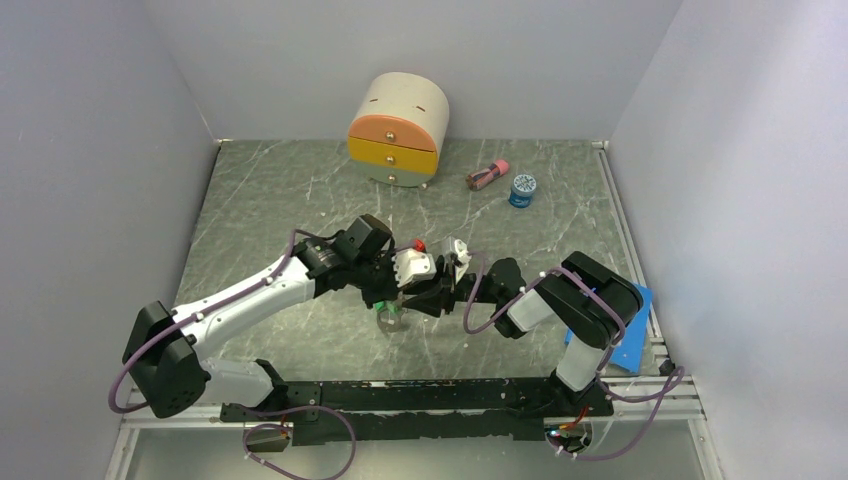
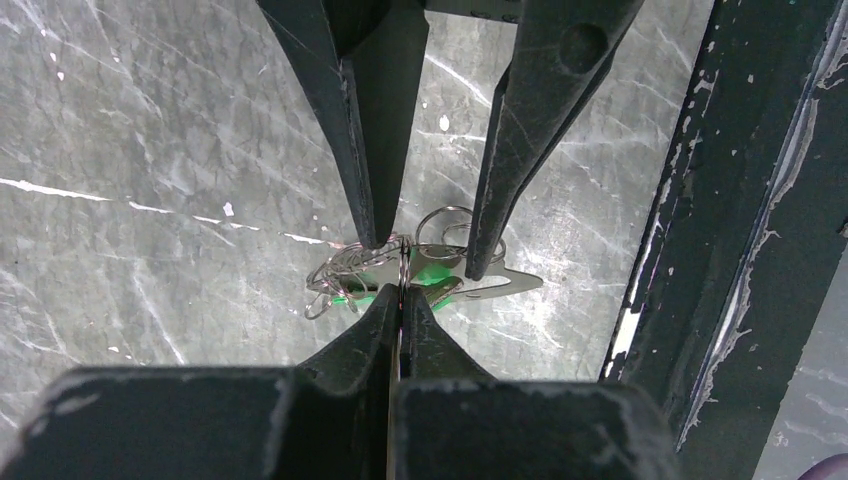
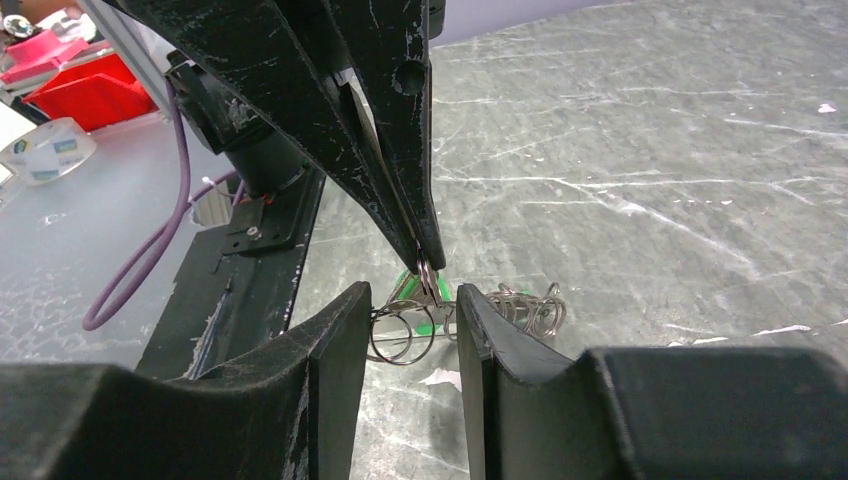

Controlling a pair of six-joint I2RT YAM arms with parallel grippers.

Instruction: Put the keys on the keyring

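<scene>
- No readable writing in any view; the blue jar at far right has a patterned lid, its print too small to make out.
- Left tool: fingers pressed together on a thin wire loop of the keyring, seen edge-on in the left wrist view.
- Right tool: fingers apart, straddling the cluster; nothing visibly clamped between them.
- Keys: green heads and silvery blades hanging from the left tool at mid-scene, tangled with wire loops and fine chain, right where the two tools meet.
- Top view shows only a small blur at that spot; the wrist views resolve rings, chain and green plastic.
- Room: open marbled worktop left and far of the tools; drawer box against the far wall, pink tube just beside the jar, well apart from the work.
- Right wrist view shows a red bin beyond the near edge.
</scene>
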